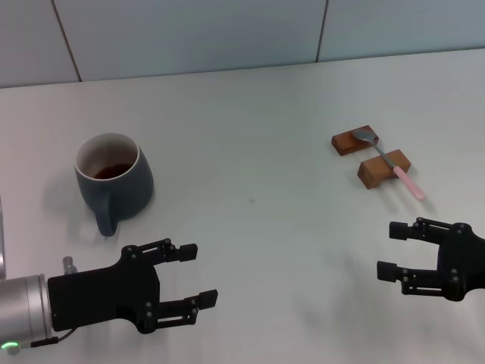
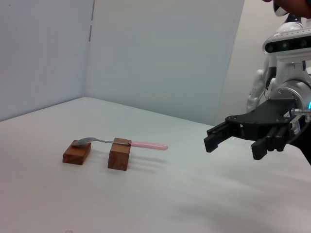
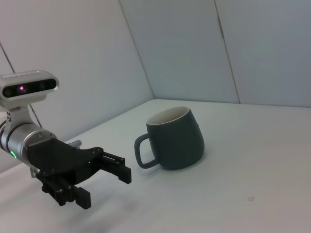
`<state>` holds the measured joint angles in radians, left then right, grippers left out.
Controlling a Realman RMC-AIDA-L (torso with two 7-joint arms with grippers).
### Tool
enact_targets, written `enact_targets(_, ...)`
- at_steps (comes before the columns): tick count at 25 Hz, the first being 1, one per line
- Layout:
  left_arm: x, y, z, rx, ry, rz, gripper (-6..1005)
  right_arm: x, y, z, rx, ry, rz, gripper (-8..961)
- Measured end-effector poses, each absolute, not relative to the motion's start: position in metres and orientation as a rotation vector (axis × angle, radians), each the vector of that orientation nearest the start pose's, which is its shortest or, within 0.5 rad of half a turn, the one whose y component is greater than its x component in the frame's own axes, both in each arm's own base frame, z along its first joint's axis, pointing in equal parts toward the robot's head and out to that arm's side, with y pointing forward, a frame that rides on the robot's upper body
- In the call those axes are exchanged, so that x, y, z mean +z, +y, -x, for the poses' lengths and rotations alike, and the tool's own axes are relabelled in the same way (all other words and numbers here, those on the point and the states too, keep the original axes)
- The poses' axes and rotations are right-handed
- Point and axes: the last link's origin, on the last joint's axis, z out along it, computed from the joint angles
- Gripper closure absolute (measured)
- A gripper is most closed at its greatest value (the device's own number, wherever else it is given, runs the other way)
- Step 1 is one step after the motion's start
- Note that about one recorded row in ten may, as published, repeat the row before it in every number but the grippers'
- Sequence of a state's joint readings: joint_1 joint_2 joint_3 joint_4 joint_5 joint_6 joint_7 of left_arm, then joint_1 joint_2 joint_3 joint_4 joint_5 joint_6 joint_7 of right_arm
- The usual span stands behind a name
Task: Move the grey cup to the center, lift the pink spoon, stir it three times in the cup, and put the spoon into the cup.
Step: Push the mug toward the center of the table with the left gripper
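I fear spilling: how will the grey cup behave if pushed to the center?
The grey cup looks wide-based, so it will probably slide, not tip. The dark liquid sits low, so spilling seems unlikely. Its smooth, rounded wall may slip in the open left gripper; the handle looks safer.

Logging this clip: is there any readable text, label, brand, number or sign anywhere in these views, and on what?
None: no readable text in any view.
The grey cup, the pink spoon, the two wooden blocks and the table are unmarked.
The left gripper and the right gripper carry no lettering.
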<state>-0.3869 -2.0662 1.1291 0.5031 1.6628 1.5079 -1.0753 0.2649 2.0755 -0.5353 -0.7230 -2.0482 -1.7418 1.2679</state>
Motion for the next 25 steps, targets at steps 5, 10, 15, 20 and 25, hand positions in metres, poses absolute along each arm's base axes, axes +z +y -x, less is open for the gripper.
enact_targets(5,-0.054,0.270,0.276,-0.770,-0.437,2.856,232,0.027,0.242,-0.331,0.728,0.747,2.609,129)
enact_targets(10,-0.053,0.271,0.276,-0.773,-0.437,2.852,248,0.027,0.242,-0.331,0.730,0.749,2.609,130)
enact_targets(15,-0.035,0.286,0.279,-0.831,-0.393,2.666,264,0.027,0.241,-0.331,0.732,0.751,2.609,130)
enact_targets(20,0.012,0.305,0.304,-0.897,-0.319,2.180,281,0.026,0.241,-0.332,0.731,0.754,2.608,129)
enact_targets(25,0.022,0.308,0.321,-0.723,-0.104,1.865,423,0.026,0.241,-0.332,0.731,0.758,2.607,129)
